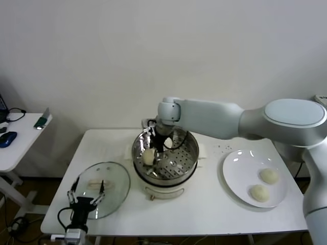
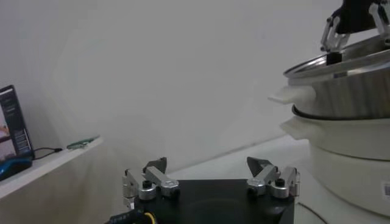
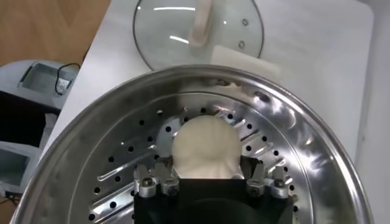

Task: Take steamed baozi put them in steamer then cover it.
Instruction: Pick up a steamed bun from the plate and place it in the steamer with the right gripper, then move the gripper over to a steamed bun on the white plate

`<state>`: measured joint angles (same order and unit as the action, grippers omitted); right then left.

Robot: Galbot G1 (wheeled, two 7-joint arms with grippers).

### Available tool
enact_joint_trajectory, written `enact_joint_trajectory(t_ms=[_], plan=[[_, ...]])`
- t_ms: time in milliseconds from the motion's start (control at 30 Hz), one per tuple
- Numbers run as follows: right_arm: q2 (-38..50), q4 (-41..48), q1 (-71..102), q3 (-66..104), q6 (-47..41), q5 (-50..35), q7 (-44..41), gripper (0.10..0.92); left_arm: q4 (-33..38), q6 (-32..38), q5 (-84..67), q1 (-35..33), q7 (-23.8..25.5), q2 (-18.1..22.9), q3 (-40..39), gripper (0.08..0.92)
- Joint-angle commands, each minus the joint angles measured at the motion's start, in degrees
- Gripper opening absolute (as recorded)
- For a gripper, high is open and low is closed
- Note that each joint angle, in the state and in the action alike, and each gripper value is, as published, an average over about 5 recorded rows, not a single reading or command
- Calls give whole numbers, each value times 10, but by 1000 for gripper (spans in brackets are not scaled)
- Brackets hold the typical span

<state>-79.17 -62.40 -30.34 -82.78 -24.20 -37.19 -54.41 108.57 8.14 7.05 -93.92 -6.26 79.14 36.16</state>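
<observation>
Table [image 1: 204, 214]: white, holds everything; a smaller side desk [image 1: 15, 148] stands off to the robot's left w/ a blue item on it.
Right arm [image 1: 240, 120]: reaches across over the plate side and down into the pot, blocking part of the far rim.
Steamer [image 1: 189, 148]: shiny steel pot w/ perforated tray, on white base, mid-table.
Plate [image 1: 237, 168]: white, flat, on the robot's right of the steamer, apart from it; two baozi [image 1: 269, 175] lie on it, near each other.
Cover [image 1: 115, 178]: glass lid lying flat on the table at the robot's left of the steamer, handle up, just beside the base.
Right gripper [image 3: 210, 176]: inside the steamer, fingers opening on either side of one baozi [image 3: 204, 146], which sits low over the tray on the side nearest the lid.
Left gripper [image 1: 86, 196]: at the table's near edge over the lid's near rim, fingers spread apart, holding nothing.
</observation>
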Motion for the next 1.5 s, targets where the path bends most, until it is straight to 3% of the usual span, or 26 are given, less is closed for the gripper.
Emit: enact_joint_trajectory(t_ms=[33,233,533,800,1133,1500], plan=[[1,1,9,5,0,11,1,806,-1,3,-12,-1,-1,1,6,823],[48,-32,-47,14,9,-1,-16,822,-1,3,-11,0,-1,0,5,823],[214,-172,-202,-55,56,-12,-53,823,-9,5,-10,4,-1,-1,1,823],[391,-271,-193,-77,64,89,-60,823,-9,2,-24,3,-2,-5,6,823],[524,-256,25,20,80,257,-61,823,-11,-3,-26,1,-2,-6,13,823],[555,-176,257,203,101,353,-71,823,-12,-6,-18,2,-1,2,15,823]])
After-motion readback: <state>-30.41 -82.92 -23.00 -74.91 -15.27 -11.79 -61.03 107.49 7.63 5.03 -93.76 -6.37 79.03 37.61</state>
